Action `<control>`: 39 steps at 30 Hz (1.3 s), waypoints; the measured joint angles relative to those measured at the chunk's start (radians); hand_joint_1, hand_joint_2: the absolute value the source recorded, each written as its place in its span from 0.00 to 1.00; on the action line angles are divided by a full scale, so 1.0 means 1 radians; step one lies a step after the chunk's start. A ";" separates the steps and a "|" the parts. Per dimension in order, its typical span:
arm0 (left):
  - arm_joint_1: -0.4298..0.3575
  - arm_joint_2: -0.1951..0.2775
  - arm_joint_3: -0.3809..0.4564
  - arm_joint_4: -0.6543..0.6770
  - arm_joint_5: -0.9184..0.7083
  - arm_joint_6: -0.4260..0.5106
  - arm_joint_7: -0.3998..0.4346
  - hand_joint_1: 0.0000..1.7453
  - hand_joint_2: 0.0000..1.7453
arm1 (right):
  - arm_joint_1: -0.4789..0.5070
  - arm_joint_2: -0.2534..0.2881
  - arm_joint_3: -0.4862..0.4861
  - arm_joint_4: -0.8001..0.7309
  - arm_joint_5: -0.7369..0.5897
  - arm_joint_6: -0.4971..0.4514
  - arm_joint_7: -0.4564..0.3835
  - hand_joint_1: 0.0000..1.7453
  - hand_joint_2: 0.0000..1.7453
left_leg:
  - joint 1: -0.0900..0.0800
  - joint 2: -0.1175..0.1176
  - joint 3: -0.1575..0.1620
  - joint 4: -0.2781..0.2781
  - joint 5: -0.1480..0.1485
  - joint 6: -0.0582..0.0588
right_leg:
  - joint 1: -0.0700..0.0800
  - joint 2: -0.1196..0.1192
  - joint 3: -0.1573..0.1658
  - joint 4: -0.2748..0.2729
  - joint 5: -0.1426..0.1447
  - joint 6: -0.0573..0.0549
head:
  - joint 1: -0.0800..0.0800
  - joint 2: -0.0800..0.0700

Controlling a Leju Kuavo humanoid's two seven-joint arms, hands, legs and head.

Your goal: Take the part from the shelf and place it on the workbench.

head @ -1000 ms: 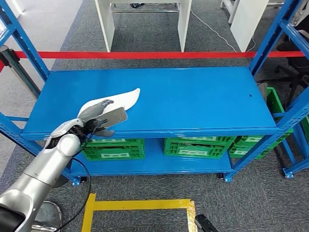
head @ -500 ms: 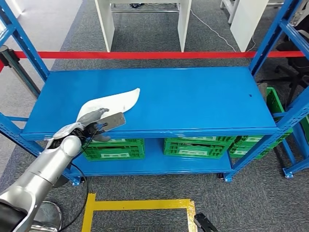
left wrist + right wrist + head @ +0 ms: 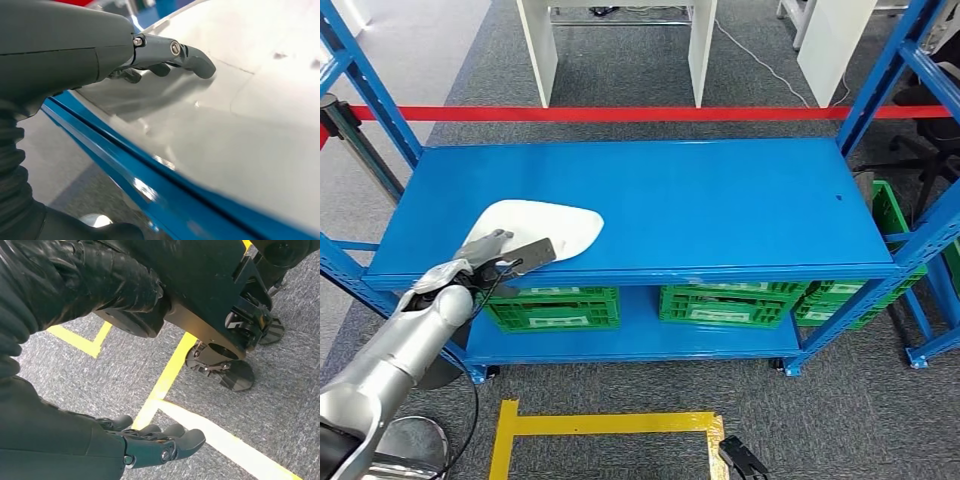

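Observation:
The white part [image 3: 546,222], a flat curved shell, lies on the blue shelf's top board [image 3: 712,200] near its front left edge. My left hand [image 3: 501,252] reaches over the part's near edge. In the left wrist view its fingers [image 3: 177,52] stretch out straight just above the white part [image 3: 241,125] and cast a shadow on it. The thumb stays low, below the shelf's blue lip [image 3: 151,185]. I see no grasp around the part. My right hand [image 3: 166,445] hangs beside my body over the grey carpet, fingers loosely extended and holding nothing.
Green crates [image 3: 554,308] fill the shelf's lower level. Blue uprights [image 3: 878,90] stand at the shelf's corners, and a red tape line [image 3: 622,114] runs behind it. Yellow floor tape [image 3: 607,425] marks the carpet in front. White table legs [image 3: 539,50] stand beyond.
My left hand has drawn back toward the shelf's front left. The white part came with it and now lies flatter and closer to the front edge.

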 joint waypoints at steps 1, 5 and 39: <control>-0.001 0.002 0.003 0.000 -0.008 0.006 0.010 0.00 1.00 | 0.000 0.000 0.000 -0.001 0.003 0.000 0.001 0.00 1.00 | 0.000 0.000 0.000 0.000 0.000 0.000 | 0.000 0.000 0.000 0.000 0.000 0.000 | 0.000 0.000; -0.001 0.010 0.024 0.000 -0.033 0.036 0.032 0.00 1.00 | 0.001 0.000 0.000 -0.003 0.015 0.001 0.002 0.00 1.00 | 0.000 0.000 0.000 0.000 0.000 0.000 | 0.000 0.000 0.000 0.000 0.000 0.000 | 0.000 0.000; 0.011 0.000 0.128 -0.004 -0.117 0.100 0.062 0.19 1.00 | 0.007 0.000 -0.029 -0.007 0.052 0.004 -0.001 0.00 1.00 | 0.000 0.000 0.000 0.000 0.000 0.000 | 0.000 0.000 0.000 0.000 0.000 0.000 | 0.000 0.000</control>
